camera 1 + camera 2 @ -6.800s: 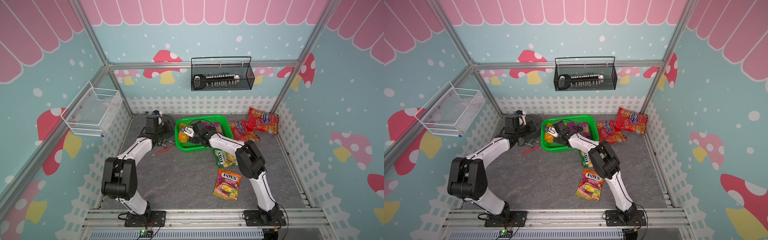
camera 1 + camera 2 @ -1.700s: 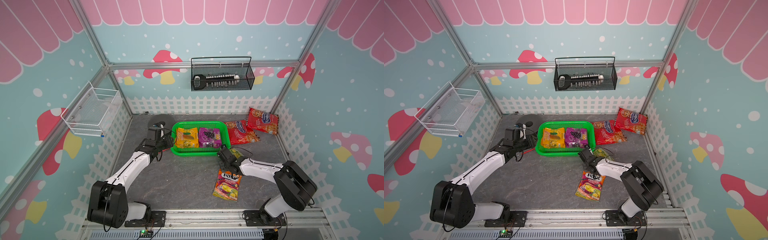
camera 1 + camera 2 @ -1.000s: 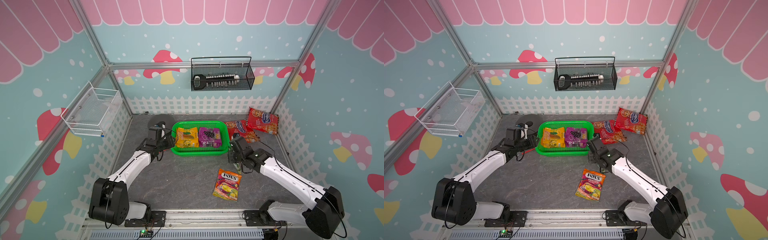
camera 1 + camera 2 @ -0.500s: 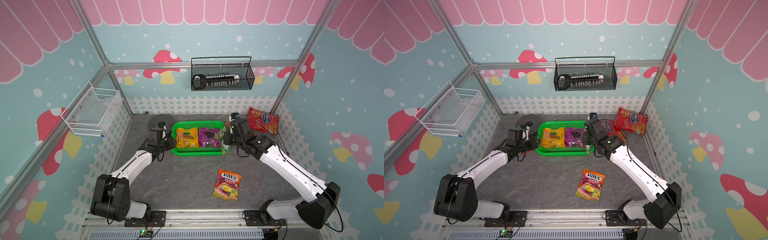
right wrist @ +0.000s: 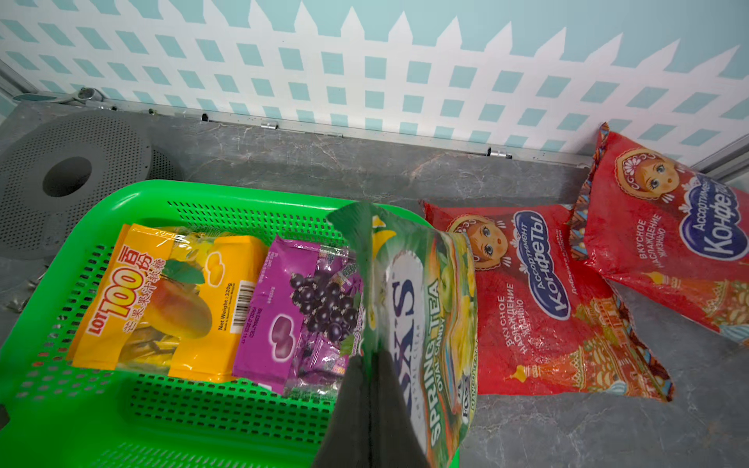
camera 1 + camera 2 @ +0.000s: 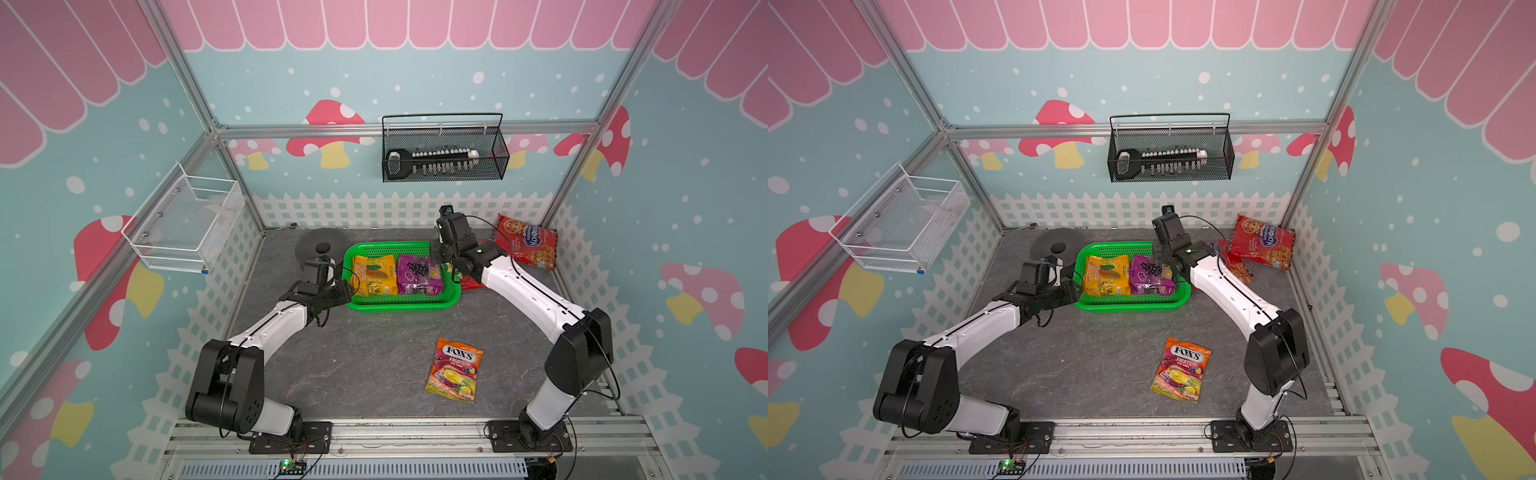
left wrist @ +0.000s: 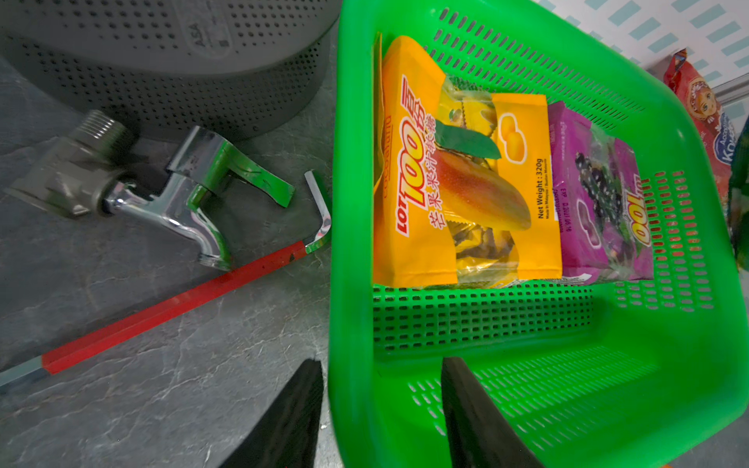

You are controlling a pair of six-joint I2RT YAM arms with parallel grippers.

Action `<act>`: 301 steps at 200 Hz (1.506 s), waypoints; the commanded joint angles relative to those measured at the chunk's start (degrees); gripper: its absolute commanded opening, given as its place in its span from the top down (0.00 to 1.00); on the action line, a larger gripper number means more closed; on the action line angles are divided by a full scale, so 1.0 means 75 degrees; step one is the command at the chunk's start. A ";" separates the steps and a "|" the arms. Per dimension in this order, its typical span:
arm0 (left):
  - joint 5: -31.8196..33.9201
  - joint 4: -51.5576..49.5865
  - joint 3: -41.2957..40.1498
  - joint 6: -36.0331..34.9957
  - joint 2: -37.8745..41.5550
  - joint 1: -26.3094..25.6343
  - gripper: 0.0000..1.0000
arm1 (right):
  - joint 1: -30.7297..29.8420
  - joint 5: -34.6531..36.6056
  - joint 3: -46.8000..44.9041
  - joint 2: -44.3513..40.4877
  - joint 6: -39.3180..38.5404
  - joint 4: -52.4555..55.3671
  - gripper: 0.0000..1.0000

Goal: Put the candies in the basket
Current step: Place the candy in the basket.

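Candies already in: orange "100" pack (image 6: 374,275) and purple "100" pack (image 6: 417,274) lie flat side by side in the green basket (image 6: 399,306), orange one on the left.
Candy in the air: we've got the green Fox's Spring Tea bag (image 5: 417,308) pinched tight in the right gripper (image 5: 371,356). It's held over the basket's right end and overlaps the purple pack in the wrist view.
Candies on the floor: orange Fox's Fruits bag (image 6: 455,369) sits out front, well apart from the basket. The near red bag (image 5: 539,300) is just beside the basket's right side, and the far red bag (image 5: 664,227) overlaps its corner by the back fence.
Steadying side: left gripper (image 7: 385,405) has one finger outside and one inside the basket's left wall, near the front corner. Looks to us like it's open around that rim.
Other stuff: we also see a grey perforated disc (image 6: 320,247) behind the basket's left end. A chrome tap (image 7: 162,190) and a red-handled hex key (image 7: 174,308) lie on the floor left of it, the key's bent tip right at the basket wall.
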State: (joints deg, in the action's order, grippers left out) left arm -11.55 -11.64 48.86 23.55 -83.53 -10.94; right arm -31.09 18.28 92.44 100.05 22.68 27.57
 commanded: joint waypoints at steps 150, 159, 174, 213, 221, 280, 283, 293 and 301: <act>-0.0226 0.0210 -0.0202 -0.0328 0.0016 0.0000 0.49 | -0.0285 -0.3066 0.0075 0.2448 0.3299 -0.1849 0.91; -0.0254 0.0204 -0.0205 -0.0334 0.0016 -0.0005 0.49 | -0.0357 -0.2831 0.0095 0.2439 0.3266 -0.1861 0.87; -0.0294 0.0205 -0.0202 -0.0328 0.0016 -0.0006 0.49 | -0.0391 -0.2559 0.0079 0.2456 0.3268 -0.1906 0.72; -0.0266 0.0203 -0.0228 -0.0351 0.0051 -0.0004 0.49 | -0.0399 -0.2392 0.0133 0.2678 0.2917 -0.1880 0.53; -0.0236 0.0202 -0.0237 -0.0347 0.0057 0.0003 0.49 | -0.0385 -0.2437 0.0130 0.2694 0.2817 -0.1895 0.53; -0.0273 0.0208 -0.0202 -0.0316 -0.0008 0.0002 0.49 | -0.0390 -0.0568 0.0018 0.2948 0.2430 -0.1455 0.54; -0.0274 0.0203 -0.0199 -0.0319 -0.0008 -0.0001 0.49 | -0.0390 -0.0563 0.0041 0.2972 0.2409 -0.1446 0.54; -0.0263 0.0219 -0.0190 -0.0309 -0.0008 0.0002 0.49 | -0.0400 -0.0539 0.0087 0.3050 0.2396 -0.1438 0.53; -0.0246 0.0219 -0.0176 -0.0315 0.0010 -0.0006 0.49 | -0.0394 -0.0471 0.0139 0.3111 0.2407 -0.1405 0.53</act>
State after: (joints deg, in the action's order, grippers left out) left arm -12.91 -10.83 48.23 22.06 -83.53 -10.96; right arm -34.02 10.07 93.23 120.60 42.24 14.90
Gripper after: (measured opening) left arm 0.512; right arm 0.468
